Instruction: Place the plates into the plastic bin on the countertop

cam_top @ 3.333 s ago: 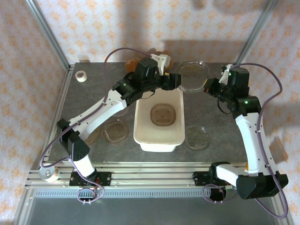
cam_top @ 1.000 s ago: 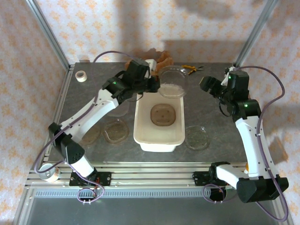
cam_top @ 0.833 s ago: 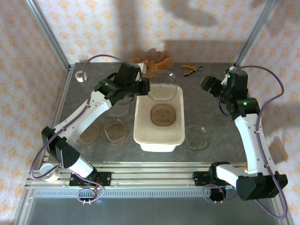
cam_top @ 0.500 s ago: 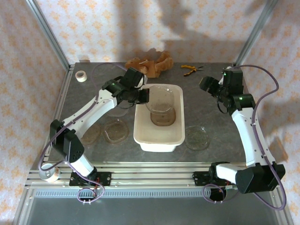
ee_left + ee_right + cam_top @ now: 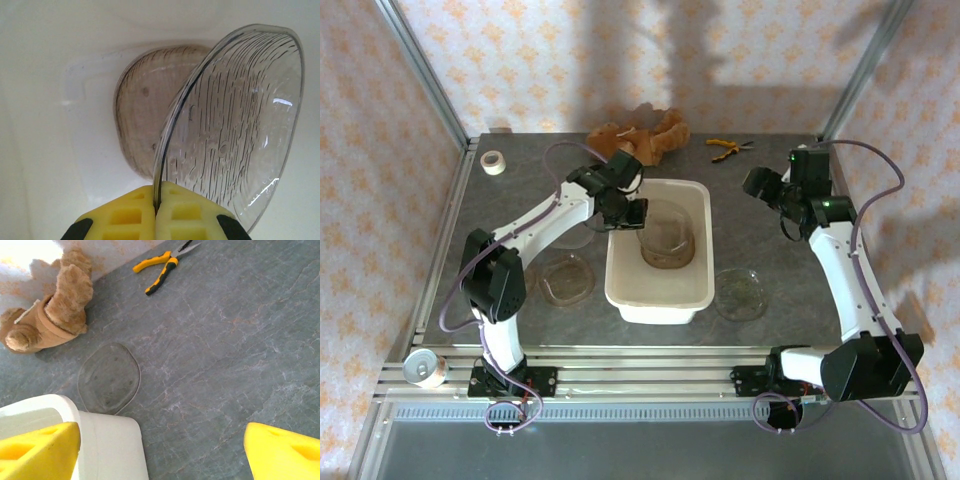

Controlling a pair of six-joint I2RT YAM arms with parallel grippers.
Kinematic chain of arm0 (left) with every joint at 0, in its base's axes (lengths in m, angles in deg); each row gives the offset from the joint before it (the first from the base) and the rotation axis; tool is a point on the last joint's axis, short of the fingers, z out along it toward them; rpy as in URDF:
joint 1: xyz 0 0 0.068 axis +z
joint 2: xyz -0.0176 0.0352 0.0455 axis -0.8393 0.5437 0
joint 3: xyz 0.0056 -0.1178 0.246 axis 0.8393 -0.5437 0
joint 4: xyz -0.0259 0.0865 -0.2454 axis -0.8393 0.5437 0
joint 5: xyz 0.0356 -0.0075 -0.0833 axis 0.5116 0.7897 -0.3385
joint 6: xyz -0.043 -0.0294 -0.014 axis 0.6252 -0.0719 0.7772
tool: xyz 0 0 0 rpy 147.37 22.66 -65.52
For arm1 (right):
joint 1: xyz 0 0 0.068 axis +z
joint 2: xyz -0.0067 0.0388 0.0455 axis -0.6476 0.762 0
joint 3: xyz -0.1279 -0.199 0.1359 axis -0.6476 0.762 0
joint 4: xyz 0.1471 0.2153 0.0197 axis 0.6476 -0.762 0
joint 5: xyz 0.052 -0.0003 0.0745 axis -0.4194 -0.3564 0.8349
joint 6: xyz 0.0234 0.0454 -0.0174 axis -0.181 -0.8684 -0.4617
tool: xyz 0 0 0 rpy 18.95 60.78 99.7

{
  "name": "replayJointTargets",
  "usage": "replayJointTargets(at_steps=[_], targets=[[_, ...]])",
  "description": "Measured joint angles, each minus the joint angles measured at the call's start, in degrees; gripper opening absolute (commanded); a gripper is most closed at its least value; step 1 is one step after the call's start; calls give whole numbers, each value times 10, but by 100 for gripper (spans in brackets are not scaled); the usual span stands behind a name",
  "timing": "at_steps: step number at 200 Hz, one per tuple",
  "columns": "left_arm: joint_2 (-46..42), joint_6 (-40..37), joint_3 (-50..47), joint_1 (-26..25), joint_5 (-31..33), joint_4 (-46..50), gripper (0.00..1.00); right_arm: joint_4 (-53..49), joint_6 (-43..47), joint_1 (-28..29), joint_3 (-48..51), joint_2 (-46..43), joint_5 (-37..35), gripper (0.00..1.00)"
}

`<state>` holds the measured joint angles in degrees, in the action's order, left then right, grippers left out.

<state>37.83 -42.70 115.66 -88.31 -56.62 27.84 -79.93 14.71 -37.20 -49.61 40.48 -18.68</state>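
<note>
A mock-home robot test cell — orange-patterned wallpaper panels [image 5: 550, 60] stand behind a grey stone-look countertop [image 5: 740, 235] framed by bare aluminium rails [image 5: 620, 378] — a lab rig, not a lived-in kitchen.

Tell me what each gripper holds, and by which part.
Left gripper pinches a clear plate by its rim. Right gripper is open, holding nothing.

White bin [image 5: 656, 301], brown-tinted plates [image 5: 144, 102], yellow fingers [image 5: 192, 210], grey veined countertop [image 5: 240, 340]

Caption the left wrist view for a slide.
Left claw pinches a clear plate on edge over a brown plate inside the bin.
</note>
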Motion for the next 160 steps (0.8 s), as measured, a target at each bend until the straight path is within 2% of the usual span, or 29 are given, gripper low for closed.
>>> replayJointTargets(at_steps=[110,160], targets=[[62,13,89,-3,17,59,0,5,6,0,6,45,0,84],[94,12,152,-34,29,83,0,19,11,-1,10,52,1,84]])
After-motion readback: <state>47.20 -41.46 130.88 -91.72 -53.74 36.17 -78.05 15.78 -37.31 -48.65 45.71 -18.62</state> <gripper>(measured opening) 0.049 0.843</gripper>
